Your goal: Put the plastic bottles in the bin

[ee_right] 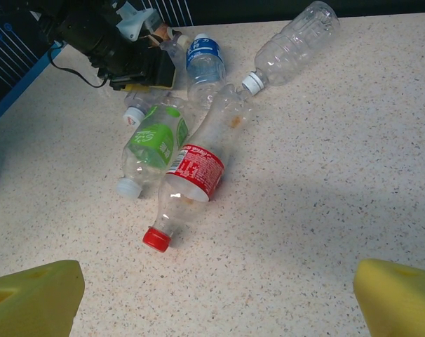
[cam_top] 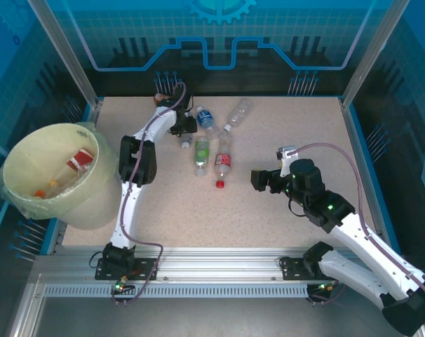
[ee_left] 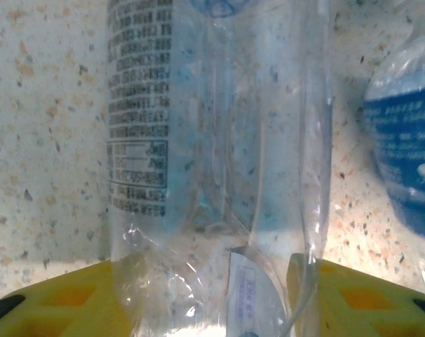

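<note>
Plastic bottles (cam_top: 223, 163) are lying in a loose cluster in the upper middle of the overhead view, on the speckled table (cam_top: 304, 133). They are sitting well apart from the bin (cam_top: 93, 207) at the left edge. A few bottles are already resting inside the bin, so the job is looking partly done, with this cluster waiting.

The left gripper (cam_top: 186, 126) is reaching into the upper left corner of the cluster. In its own camera its yellow fingers (ee_left: 65, 295) are pressing in from both sides on a crushed clear bottle (ee_left: 219, 140) with black print down one side. It is clamping the flattened body crosswise, likely because that narrow, squashed section is fitting between the fingers where a round bottle might be slipping. Whether the bottle is off the table yet I cannot tell. A blue-labelled bottle (ee_left: 405, 154) is lying just beside it at the right edge, so a straight lift is looking safer than a drag.

The right gripper (ee_right: 216, 309) is hovering at the lower right of the cluster with its fingers spread wide, grasping nothing. It is facing a red-labelled bottle (ee_right: 195, 175) whose red cap is pointing toward it, with a green-labelled bottle (ee_right: 153, 144) lying right alongside. It is probably hanging back to be giving the left arm room.
</note>
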Robot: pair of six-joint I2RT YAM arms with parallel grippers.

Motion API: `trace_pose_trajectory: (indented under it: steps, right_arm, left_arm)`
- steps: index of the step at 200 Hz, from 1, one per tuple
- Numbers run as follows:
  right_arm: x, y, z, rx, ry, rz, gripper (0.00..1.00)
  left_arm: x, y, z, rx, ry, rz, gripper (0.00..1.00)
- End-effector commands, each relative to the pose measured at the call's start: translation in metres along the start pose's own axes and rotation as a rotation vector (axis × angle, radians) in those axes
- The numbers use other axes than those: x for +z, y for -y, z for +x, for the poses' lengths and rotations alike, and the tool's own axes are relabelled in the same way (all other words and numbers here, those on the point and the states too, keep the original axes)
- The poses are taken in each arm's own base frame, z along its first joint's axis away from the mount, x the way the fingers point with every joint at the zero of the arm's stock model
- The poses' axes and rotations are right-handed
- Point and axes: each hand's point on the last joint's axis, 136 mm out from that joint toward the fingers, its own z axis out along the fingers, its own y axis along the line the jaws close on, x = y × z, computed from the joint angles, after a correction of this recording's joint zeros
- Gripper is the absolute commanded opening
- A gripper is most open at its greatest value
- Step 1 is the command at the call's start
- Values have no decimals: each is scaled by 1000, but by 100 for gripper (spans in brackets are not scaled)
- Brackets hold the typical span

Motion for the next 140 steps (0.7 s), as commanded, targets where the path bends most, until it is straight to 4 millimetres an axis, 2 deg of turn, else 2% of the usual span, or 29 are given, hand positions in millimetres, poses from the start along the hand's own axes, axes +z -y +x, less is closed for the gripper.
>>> trace_pose_trajectory:
  steps: [1, 51, 99, 114, 140]
  right_arm:
    - [0, 5, -2, 10, 15, 14, 100]
    - [8, 12, -2, 70, 60, 45, 100]
    - [14, 20, 0, 74, 42, 91, 100]
    - [15, 21, 1, 83, 34, 105, 100]
    - [17, 20, 0, 80, 21, 105, 100]
  left_arm:
    - [-28, 7, 1, -27, 28, 63, 51]
    - [-89, 13, 13, -25, 142, 102, 47]
    - [-157, 34, 41, -24, 237, 233, 46]
    - [-187, 39, 48, -18, 271, 278, 46]
    - [-251, 51, 58, 16, 318, 392, 47]
